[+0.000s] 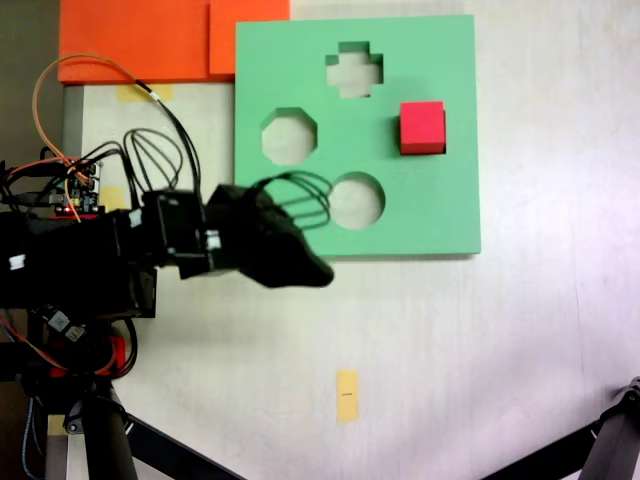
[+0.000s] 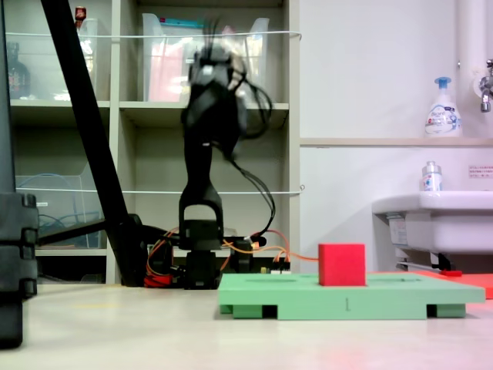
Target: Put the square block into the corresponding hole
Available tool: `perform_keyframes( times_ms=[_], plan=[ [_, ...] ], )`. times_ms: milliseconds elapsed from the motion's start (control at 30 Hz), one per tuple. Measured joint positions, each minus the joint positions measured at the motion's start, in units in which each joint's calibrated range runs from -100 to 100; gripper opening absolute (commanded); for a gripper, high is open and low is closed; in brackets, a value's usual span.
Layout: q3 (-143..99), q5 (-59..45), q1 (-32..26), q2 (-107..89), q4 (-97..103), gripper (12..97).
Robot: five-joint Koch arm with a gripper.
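The red square block [image 1: 422, 127] stands on the right part of the green foam board [image 1: 440, 215], upright and rising well above the board's top [image 2: 342, 264]. The square hole is not visible; the block covers that spot, and I cannot tell whether it is sunk in. My gripper [image 1: 312, 268] is a blurred black shape over the board's lower left corner, well left of the block. It is raised high above the table [image 2: 214, 73], apart from the block, and its jaws cannot be made out. Nothing shows in it.
The board also has a cross cutout [image 1: 355, 70], an octagonal cutout [image 1: 289, 137] and a round cutout [image 1: 360, 200]. Orange foam sheets [image 1: 150, 40] lie at the top left, and a yellow paper strip [image 1: 347, 395] on the table. Wires and a circuit board [image 1: 80, 190] sit at the arm's base. Tripod legs [image 1: 100, 440] cross the bottom corners.
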State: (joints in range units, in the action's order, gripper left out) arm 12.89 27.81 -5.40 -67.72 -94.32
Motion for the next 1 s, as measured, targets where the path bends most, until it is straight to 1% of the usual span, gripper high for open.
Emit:
perform_keyframes(
  times_ms=[67,100,133,200,300,400,500,600,733,867,1000],
  plan=[
    [-20.58,-3.52,0.93,-15.05,12.53,52.7],
    [-36.45,-6.20,1.42,-23.94,23.59,50.2],
    [-51.05,-8.64,1.76,-29.00,34.36,49.8],
    [-72.32,-13.92,2.20,-31.05,56.29,49.8],
    [-83.49,-18.41,3.81,-31.33,76.16,49.7],
    [-99.27,-20.51,3.76,-31.60,85.85,49.5],
    [-109.75,-23.00,3.32,-31.87,97.60,49.3],
    [-111.61,-25.30,3.13,-31.87,103.67,49.3],
    [-111.51,-26.18,3.08,-31.87,101.22,46.8],
    [-111.51,-26.18,3.13,-31.87,100.93,49.4],
    [-111.51,-26.18,3.13,-31.87,100.93,49.4]
  ],
)
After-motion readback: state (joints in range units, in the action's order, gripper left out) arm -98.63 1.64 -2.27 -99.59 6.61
